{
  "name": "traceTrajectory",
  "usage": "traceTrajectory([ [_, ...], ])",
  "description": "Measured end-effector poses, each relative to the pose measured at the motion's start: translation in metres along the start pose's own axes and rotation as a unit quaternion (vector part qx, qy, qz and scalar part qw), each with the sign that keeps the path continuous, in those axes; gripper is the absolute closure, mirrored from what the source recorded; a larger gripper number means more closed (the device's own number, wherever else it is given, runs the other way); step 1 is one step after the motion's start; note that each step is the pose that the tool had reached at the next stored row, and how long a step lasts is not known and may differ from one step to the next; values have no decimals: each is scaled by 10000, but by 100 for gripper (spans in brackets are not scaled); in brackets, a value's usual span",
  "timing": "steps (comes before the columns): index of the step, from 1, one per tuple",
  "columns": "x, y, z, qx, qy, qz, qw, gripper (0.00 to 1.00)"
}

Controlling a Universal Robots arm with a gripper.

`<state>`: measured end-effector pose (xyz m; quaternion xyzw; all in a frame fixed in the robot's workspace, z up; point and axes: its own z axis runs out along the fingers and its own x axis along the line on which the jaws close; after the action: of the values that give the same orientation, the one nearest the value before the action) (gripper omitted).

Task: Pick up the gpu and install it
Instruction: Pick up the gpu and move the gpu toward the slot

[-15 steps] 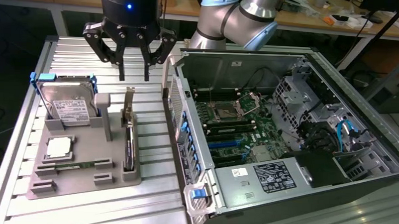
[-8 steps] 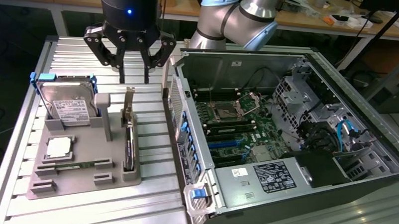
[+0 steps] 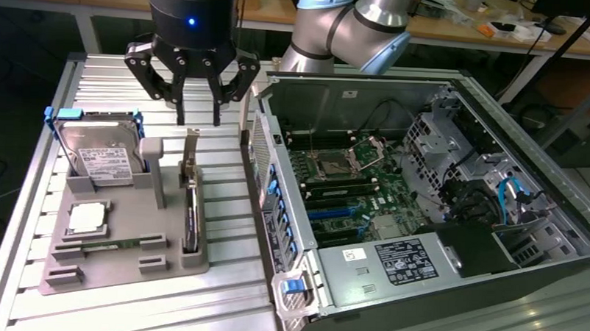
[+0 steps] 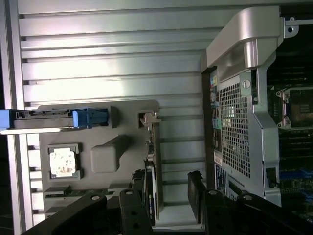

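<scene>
The gpu [image 3: 188, 198] is a thin dark card standing on edge in a slot of the grey holder [image 3: 124, 266], with its metal bracket [image 3: 192, 143] at the far end. My gripper [image 3: 199, 119] hangs open just above that bracket end and touches nothing. In the wrist view the gpu [image 4: 151, 169] runs below the gripper [image 4: 167, 185], close to one black finger [image 4: 138, 186], with the other finger [image 4: 195, 188] well apart from it. The open computer case [image 3: 422, 199] lies on the exterior view's right, motherboard [image 3: 349, 182] exposed.
The grey holder also carries a silver hard drive [image 3: 97, 158] in a blue-tabbed carrier and a small square chip [image 3: 87, 217]. The case's rear wall [image 3: 265, 172] stands close beside the gpu. All rests on a ribbed aluminium table [image 3: 123, 307].
</scene>
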<state>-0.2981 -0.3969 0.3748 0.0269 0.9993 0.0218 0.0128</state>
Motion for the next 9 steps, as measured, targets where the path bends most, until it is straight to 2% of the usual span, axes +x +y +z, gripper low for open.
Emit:
traceTrajectory([
  [9,1,-2,39,0,0,0,10000,52],
])
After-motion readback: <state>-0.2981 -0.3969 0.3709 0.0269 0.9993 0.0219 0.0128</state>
